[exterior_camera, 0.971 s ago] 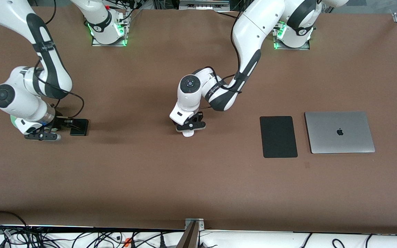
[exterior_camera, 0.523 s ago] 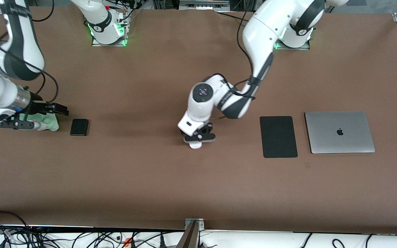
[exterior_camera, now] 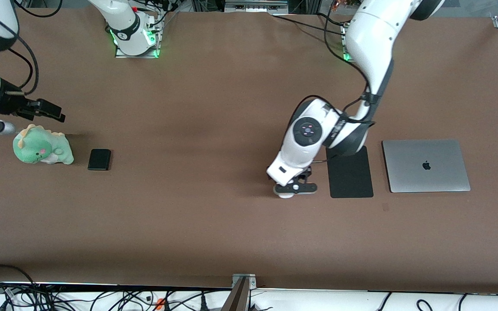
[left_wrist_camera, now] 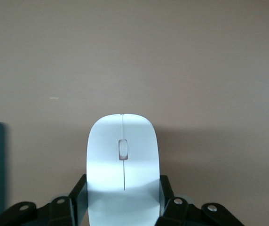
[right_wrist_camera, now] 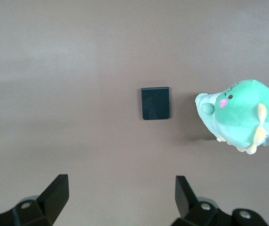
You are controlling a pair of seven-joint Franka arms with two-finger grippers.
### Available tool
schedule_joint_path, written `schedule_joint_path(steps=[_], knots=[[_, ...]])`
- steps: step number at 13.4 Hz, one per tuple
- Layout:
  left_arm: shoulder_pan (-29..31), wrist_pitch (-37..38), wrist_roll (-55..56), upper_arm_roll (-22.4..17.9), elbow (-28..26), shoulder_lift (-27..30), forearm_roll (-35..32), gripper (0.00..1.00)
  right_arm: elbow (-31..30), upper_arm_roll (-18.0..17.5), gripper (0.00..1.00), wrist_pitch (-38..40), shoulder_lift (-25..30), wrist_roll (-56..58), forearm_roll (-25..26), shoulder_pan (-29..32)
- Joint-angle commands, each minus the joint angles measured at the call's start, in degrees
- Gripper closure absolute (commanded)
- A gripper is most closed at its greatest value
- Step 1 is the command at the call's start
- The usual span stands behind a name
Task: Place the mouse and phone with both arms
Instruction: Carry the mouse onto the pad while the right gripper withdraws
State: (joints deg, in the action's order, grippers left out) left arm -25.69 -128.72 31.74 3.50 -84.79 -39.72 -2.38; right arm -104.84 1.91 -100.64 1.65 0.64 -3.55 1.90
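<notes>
Left gripper (exterior_camera: 295,189), jaws clamped on the mouse (left_wrist_camera: 122,160), has carried it from mid-frame to just beside the mouse pad (exterior_camera: 349,171), so placement looks imminent; right gripper (exterior_camera: 37,109), jaws apart, has risen upper-left off a plush toy (exterior_camera: 41,150) beside the phone.

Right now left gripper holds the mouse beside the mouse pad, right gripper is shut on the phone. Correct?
Not quite. The right gripper is open and empty above the table; the phone lies untouched, as the right wrist view shows. The left gripper does hold the mouse beside the mouse pad.
</notes>
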Motion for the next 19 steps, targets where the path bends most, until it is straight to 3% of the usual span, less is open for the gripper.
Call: schedule_joint_path(steps=[1, 3, 6, 10, 13, 17, 18, 19], knots=[[6.60, -5.46, -9.13, 0.98, -16.77, 10.00, -0.78, 1.00, 1.12, -0.68, 0.00, 1.76, 1.87, -0.55, 0.30, 0.39], [10.65, -8.99, -13.18, 0.98, -23.99, 12.99, -0.78, 1.00, 5.77, -0.94, 0.00, 5.00, 1.17, -0.55, 0.38, 0.39], [15.13, -9.09, -15.31, 0.98, -28.49, 14.15, -0.78, 1.00, 6.93, -0.95, 0.00, 5.90, 1.25, -0.55, 0.47, 0.30], [17.86, -9.18, -15.31, 0.89, -29.64, 12.57, -1.39, 0.99, 6.93, -0.68, 0.00, 5.98, 1.16, -0.38, 0.47, 0.39], [18.75, -11.45, -15.31, 0.89, -29.29, 10.55, -1.49, 0.82, 8.08, -0.42, 0.00, 8.09, 0.73, -0.38, 0.56, 0.48], [18.75, -13.83, -15.39, 0.81, -29.12, 8.70, -1.57, 0.77, 10.54, -0.68, 0.00, 10.90, 0.11, -0.38, 3.20, 0.56], [19.01, -13.83, -15.66, 0.81, -29.03, 8.52, -1.57, 0.68, 10.54, -0.68, 0.00, 10.91, 0.11, -0.38, 3.20, 0.48], [19.10, -13.66, -17.14, 0.81, -29.03, 8.70, -1.57, 0.37, 10.45, -0.68, 0.00, 11.08, 0.20, -0.55, 3.20, 0.47]])
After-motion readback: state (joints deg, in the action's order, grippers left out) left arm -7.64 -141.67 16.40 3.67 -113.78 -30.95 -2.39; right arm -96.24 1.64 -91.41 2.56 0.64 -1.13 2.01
